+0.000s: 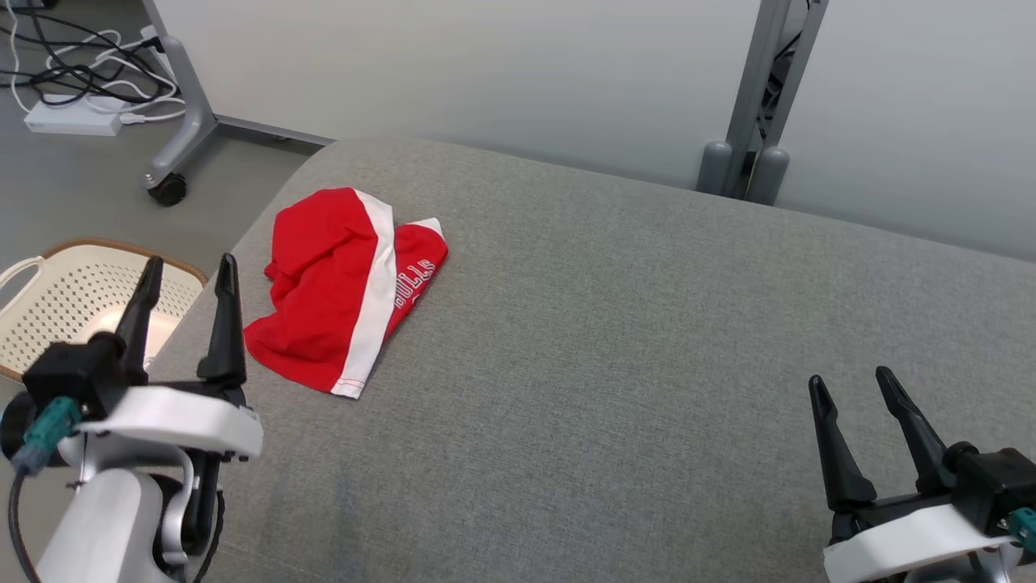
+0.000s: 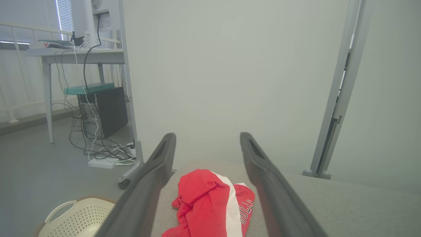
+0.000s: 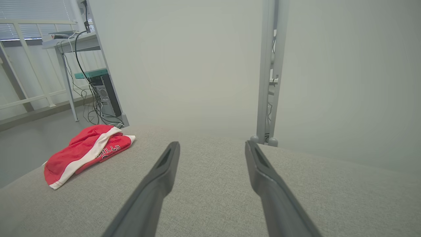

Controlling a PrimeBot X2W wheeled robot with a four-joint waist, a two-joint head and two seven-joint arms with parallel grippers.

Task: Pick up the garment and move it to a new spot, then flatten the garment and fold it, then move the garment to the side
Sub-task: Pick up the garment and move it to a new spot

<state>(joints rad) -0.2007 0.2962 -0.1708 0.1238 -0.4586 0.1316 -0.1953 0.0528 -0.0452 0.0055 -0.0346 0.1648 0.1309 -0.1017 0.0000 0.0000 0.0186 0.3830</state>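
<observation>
Left tool, released, hovers just beside the crumpled red garment near the padded surface's left edge; right tool, also released, sits well apart. A shallow pinch could drag the garment off toward the basket.

Our left gripper carries two long black fingers, tapering to blunt tips, on a black block set in a glossy white shell. A teal connector with a thin dark cable plugs in at its left side. The forearm is white and rounded. Our right gripper matches: black fingers, white shell, teal plug.
</observation>
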